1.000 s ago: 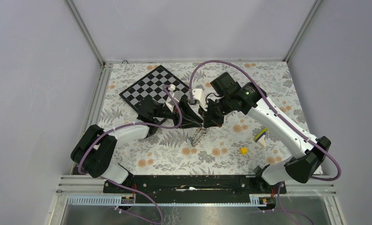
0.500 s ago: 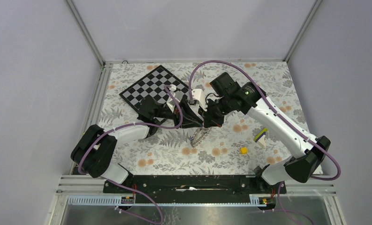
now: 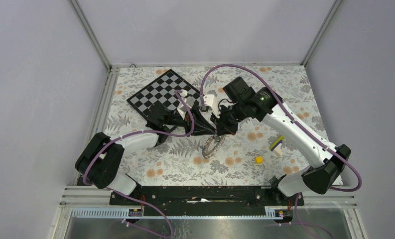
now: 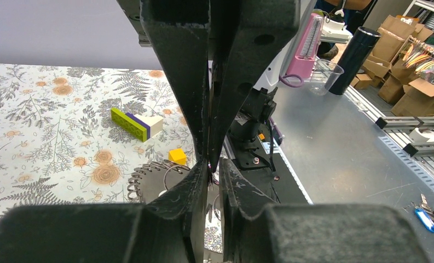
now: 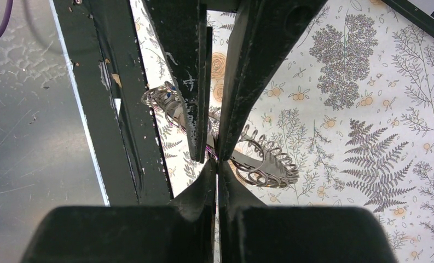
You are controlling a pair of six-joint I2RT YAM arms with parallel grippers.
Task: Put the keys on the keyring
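Note:
The keyring (image 3: pixel 210 147), a grey coiled metal loop, hangs over the floral table from the spot where both grippers meet tip to tip. My right gripper (image 3: pixel 216 131) is shut on its wire from the right. My left gripper (image 3: pixel 209 131) pinches it from the left, with only a thin slit between its fingers. In the left wrist view the coil (image 4: pixel 143 178) shows beside my left gripper (image 4: pixel 214 167). Looking from the right wrist, the coil (image 5: pixel 269 164) hangs just past my right gripper (image 5: pixel 216 164). The keys are too small to make out here.
The chessboard (image 3: pixel 158 92) lies at the back left, under the left arm. A small yellow cube (image 3: pixel 258 160) and a purple-and-lime stick (image 3: pixel 277 144) rest to the right of the grippers; both also appear from the left wrist, cube (image 4: pixel 177 156) and stick (image 4: pixel 129 121).
The left fingers have narrowed to a slit. The hanging keyring has spread from a thin strand into a wider loop. Neither arm has shifted much.

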